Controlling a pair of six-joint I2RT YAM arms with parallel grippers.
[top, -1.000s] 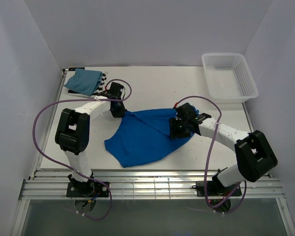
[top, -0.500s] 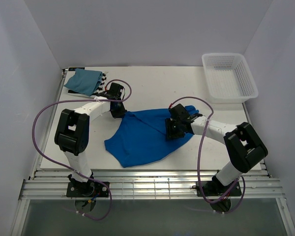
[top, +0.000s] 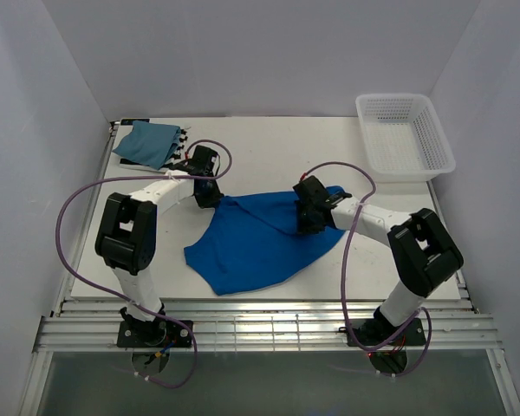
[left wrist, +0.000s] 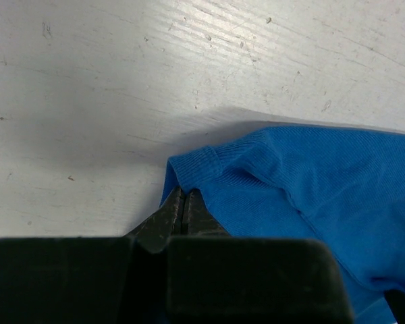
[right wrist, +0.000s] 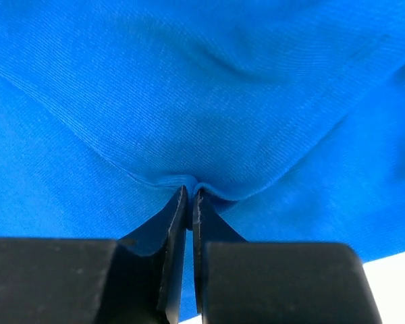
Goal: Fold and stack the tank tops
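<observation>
On the white table (top: 269, 156), the royal blue top (top: 251, 247) is pinched by the left gripper (left wrist: 183, 194) and right gripper (right wrist: 190, 191), with a basket (top: 405, 134) at two o'clock.

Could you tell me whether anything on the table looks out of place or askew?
The royal blue tank top lies unfolded and skewed in the middle, rumpled where the left gripper pinches one corner and the right gripper pinches a ridge of cloth. The teal top sits folded at the far left. Nothing looks damaged.

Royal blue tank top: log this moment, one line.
left tool: shut on royal blue tank top edge | right tool: shut on its pinched fold | teal tank top: far-left corner
</observation>
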